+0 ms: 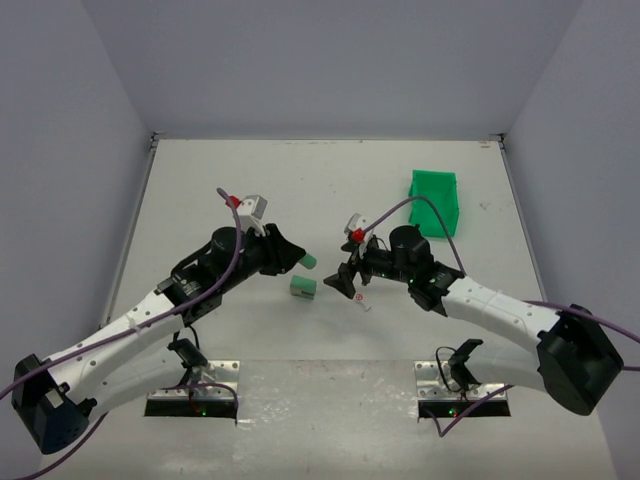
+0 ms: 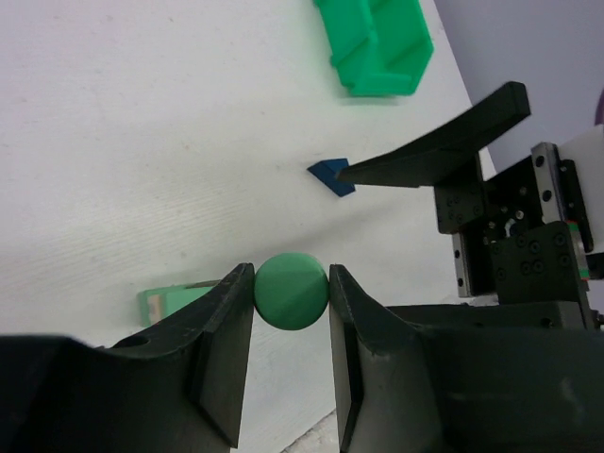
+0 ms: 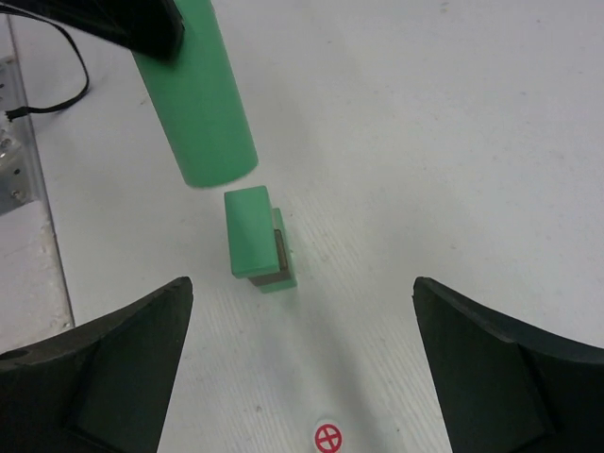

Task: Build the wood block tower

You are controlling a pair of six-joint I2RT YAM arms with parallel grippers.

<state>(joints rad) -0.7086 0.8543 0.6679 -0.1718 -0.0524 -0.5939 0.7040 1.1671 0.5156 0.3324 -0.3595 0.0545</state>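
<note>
My left gripper (image 1: 298, 262) is shut on a light green wooden cylinder (image 2: 292, 291), which also shows in the top view (image 1: 308, 261) and the right wrist view (image 3: 198, 94). It holds the cylinder off the table, just beyond a small stack of blocks (image 1: 303, 287). The stack (image 3: 257, 236) is a green block on a tan one on a green one; it shows in the left wrist view (image 2: 175, 302) too. A dark blue wedge (image 2: 332, 176) lies on the table by my right gripper's finger (image 2: 434, 151). My right gripper (image 3: 302, 283) is open and empty, facing the stack.
A bright green plastic bin (image 1: 435, 203) stands at the back right and also shows in the left wrist view (image 2: 373, 42). A small round sticker with a red cross (image 3: 327, 437) lies on the table between my right fingers. Grey walls enclose the white table (image 1: 300, 180).
</note>
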